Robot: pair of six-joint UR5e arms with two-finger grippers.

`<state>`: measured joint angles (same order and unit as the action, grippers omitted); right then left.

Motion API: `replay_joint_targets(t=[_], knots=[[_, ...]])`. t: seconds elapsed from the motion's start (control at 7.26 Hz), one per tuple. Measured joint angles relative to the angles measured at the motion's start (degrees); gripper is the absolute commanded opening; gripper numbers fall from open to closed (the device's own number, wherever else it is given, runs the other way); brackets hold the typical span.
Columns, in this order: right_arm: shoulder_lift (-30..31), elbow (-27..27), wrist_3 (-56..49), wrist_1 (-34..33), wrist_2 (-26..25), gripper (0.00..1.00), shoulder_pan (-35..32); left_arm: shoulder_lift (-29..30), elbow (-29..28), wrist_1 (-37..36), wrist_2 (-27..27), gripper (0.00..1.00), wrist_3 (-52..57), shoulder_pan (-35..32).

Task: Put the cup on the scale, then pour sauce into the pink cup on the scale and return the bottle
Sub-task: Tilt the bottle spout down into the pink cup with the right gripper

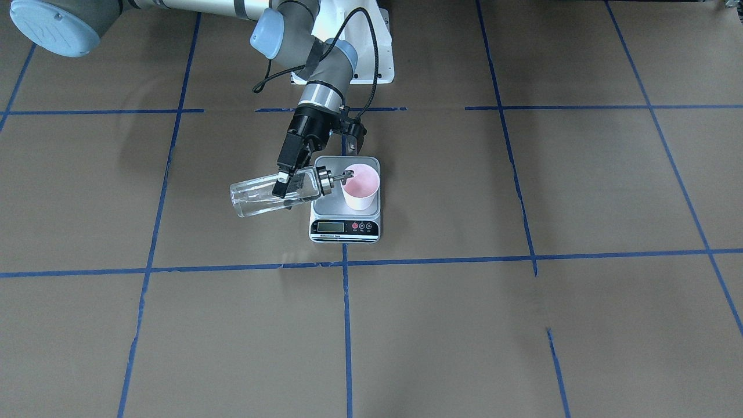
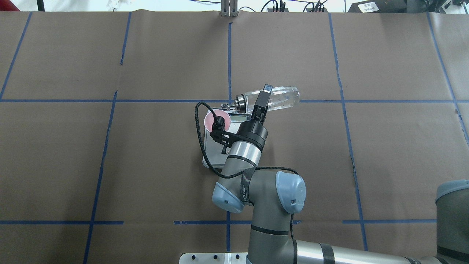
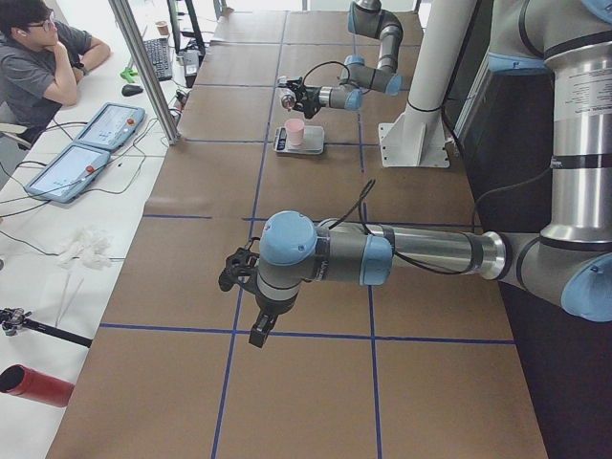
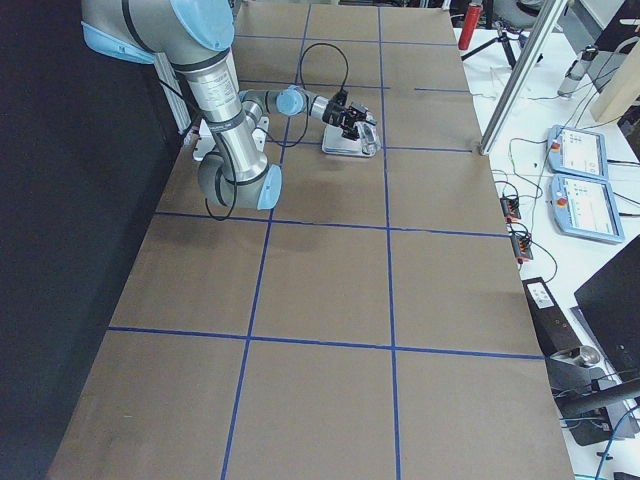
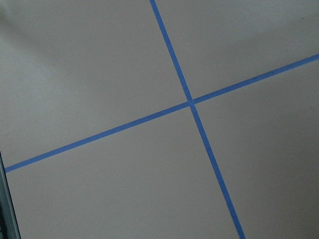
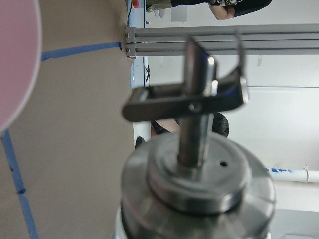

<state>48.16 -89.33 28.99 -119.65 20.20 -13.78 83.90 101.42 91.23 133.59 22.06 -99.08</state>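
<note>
Clear glass bottle [image 1: 252, 200], clamped in right gripper [image 1: 284, 186] jaws, leans spout-first at pink paper cup [image 1: 361, 187] on silver-grey scale [image 1: 331, 209]; pour wants slow, steady tilt.

You saw the cup [image 1: 361, 187] standing on the scale [image 1: 328, 204], toward the platform's left side. The bottle [image 1: 255, 198] lay tilted in the air at the scale's right, clamped in the right gripper [image 1: 282, 183], its spout over the cup's rim.
</note>
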Motion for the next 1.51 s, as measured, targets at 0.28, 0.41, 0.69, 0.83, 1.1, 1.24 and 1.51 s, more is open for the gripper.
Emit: replay_joint_targets(t=[0.28, 0.41, 0.69, 0.83, 1.1, 1.24, 1.51], knots=[[0.38, -0.09, -1.17, -0.04, -0.89, 0.0, -0.02, 0.01, 0.06, -0.02, 0.0, 1.0, 0.0, -0.01], [0.67, -0.09, -1.38, -0.05, -1.53, 0.0, -0.02, 0.02, 0.16, -0.06, 0.0, 1.0, 0.0, -0.01], [1.18, -0.1, -1.85, -0.05, -2.33, 0.0, -0.02, 0.03, 0.32, -0.08, 0.0, 1.0, 0.0, -0.01], [1.36, -0.13, -1.95, -0.05, -2.55, 0.0, -0.01, 0.02, 0.34, -0.09, 0.0, 1.0, 0.0, 0.0], [1.66, -0.14, -2.07, -0.05, -3.06, 0.0, 0.0, 0.01, 0.35, -0.03, 0.0, 1.0, 0.0, 0.02], [1.77, -0.17, -2.27, -0.05, -3.24, 0.0, -0.01, 0.02, 0.39, -0.01, 0.0, 1.0, 0.0, 0.03], [1.68, -0.24, -3.84, -0.05, -4.25, 0.0, 0.0, 0.03, 0.61, 0.0, 0.0, 1.0, 0.0, 0.03]])
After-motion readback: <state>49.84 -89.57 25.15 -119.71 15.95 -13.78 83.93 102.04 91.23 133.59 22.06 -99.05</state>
